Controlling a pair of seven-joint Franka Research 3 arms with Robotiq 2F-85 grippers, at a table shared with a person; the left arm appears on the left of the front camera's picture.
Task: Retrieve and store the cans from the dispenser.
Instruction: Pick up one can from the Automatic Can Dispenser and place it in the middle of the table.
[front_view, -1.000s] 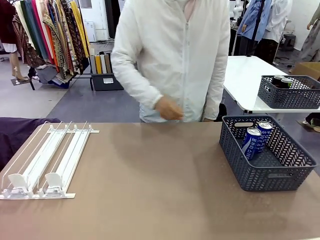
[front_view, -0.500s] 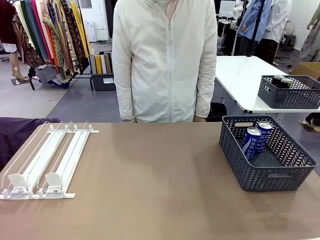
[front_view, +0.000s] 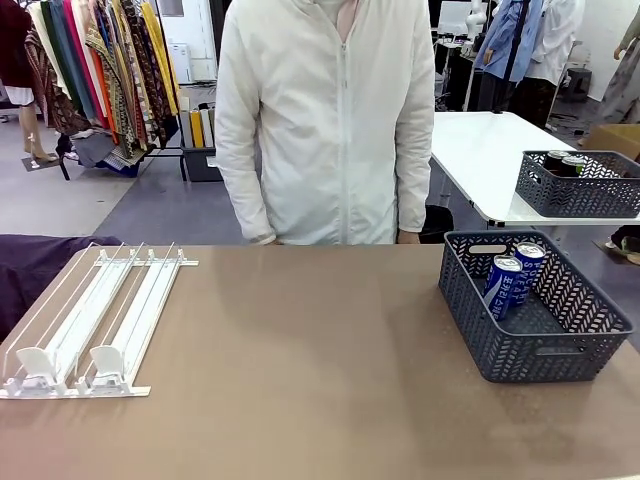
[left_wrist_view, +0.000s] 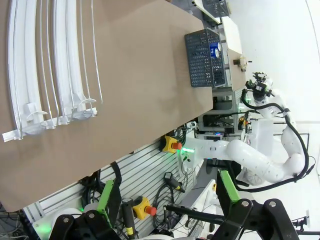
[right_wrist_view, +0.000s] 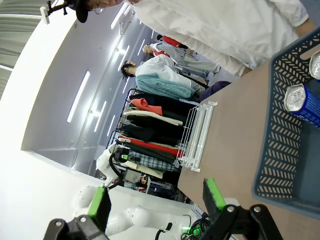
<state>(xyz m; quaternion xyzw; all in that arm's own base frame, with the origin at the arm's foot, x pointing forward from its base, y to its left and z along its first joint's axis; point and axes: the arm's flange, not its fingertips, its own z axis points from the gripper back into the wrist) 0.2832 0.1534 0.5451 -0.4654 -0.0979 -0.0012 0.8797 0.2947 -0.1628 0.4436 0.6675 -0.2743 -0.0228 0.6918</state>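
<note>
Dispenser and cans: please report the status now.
Left gripper open, right gripper open, both empty. Dispenser holds no cans; two blue Pocari cans sit in grey basket. Nothing in the way.

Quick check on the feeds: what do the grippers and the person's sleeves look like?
Left gripper: black body, green pads on its fingers, black cables behind. Right gripper: the same black body and green-padded fingers. Farther off in the left wrist view, a glossy white arm carries a black cable. The person wears a white zip-front jacket with long sleeves.
</note>
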